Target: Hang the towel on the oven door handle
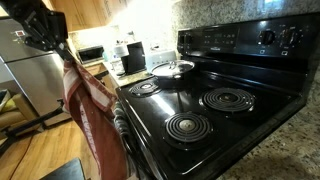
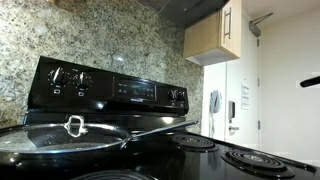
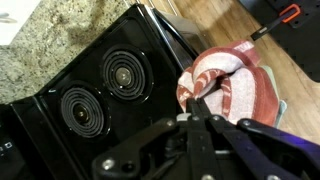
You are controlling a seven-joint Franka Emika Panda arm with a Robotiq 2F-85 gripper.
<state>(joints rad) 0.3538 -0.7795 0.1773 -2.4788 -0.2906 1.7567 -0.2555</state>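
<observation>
In an exterior view: gripper (image 1: 60, 48) clamped tight on the towel (image 1: 90, 112), which hangs with its long axis vertical, just off the range (image 1: 200, 110) front. Oven door handle below the gripper, lost behind the cloth.
In an exterior view: pan (image 2: 70, 135) only; towel and gripper out of frame.
Wrist view: gripper (image 3: 203, 110) closed into the bunched towel (image 3: 228, 85); handle discernible along the range front.

A shiny lidded steel pan (image 1: 172, 70) is set at the back of the glossy black cooktop (image 1: 255, 125), near three bare spiral coil burners (image 1: 227, 99). A speckled granite backsplash (image 2: 100, 30) is seen behind, and a stainless steel fridge (image 1: 32, 85) well apart.
</observation>
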